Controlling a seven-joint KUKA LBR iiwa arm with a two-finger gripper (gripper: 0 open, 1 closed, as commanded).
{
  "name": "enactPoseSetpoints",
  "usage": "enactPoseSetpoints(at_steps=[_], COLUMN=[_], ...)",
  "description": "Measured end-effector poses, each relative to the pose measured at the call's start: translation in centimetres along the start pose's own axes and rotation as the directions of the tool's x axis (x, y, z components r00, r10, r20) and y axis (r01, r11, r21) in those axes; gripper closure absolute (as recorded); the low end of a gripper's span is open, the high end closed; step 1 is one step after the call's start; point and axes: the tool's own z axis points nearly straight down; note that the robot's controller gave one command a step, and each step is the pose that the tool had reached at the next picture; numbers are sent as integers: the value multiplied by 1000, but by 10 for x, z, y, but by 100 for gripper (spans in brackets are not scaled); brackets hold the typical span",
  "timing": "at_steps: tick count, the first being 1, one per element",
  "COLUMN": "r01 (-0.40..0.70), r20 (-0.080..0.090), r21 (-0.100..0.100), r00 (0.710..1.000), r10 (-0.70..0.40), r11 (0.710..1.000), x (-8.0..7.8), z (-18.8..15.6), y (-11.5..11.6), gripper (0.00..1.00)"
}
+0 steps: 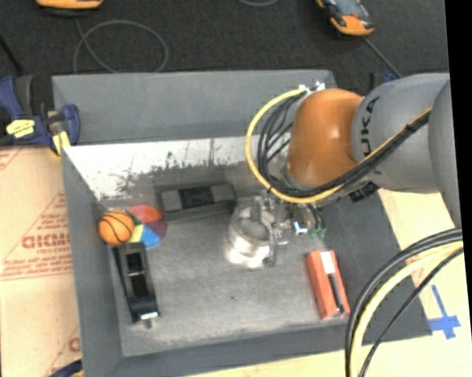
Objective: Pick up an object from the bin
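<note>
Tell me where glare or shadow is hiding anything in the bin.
Camera view: the bin's far wall reflects bright light; the pale shiny thing mid-bin, beside the gripper, glints, so its outline is hard to read; the arm covers the bin's far right corner.

I see moderate overhead light, even across bin (216, 303) floor. Back wall (176, 154) brightest: pale glare band, dark streaks. Shadows soft and short, thin dark edge beside black block (136, 282) at left. Soft highlight on orange wrist cover (321, 136). Silvery object (247, 241) beside end effector (278, 221) washes near white. Floor beyond rim dim.
</note>
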Motion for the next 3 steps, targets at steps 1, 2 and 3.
enactPoseSetpoints(at_steps=[1, 2, 3], r01=[186, 153, 153], r20=[-6, -6, -6], r21=[0, 0, 0], r00=[983, 988, 988], r10=[-186, -153, -153], r11=[983, 988, 988], x=[-3, -11, -11], z=[29, 37, 37], y=[-9, -7, -7], gripper=[0, 100, 100])
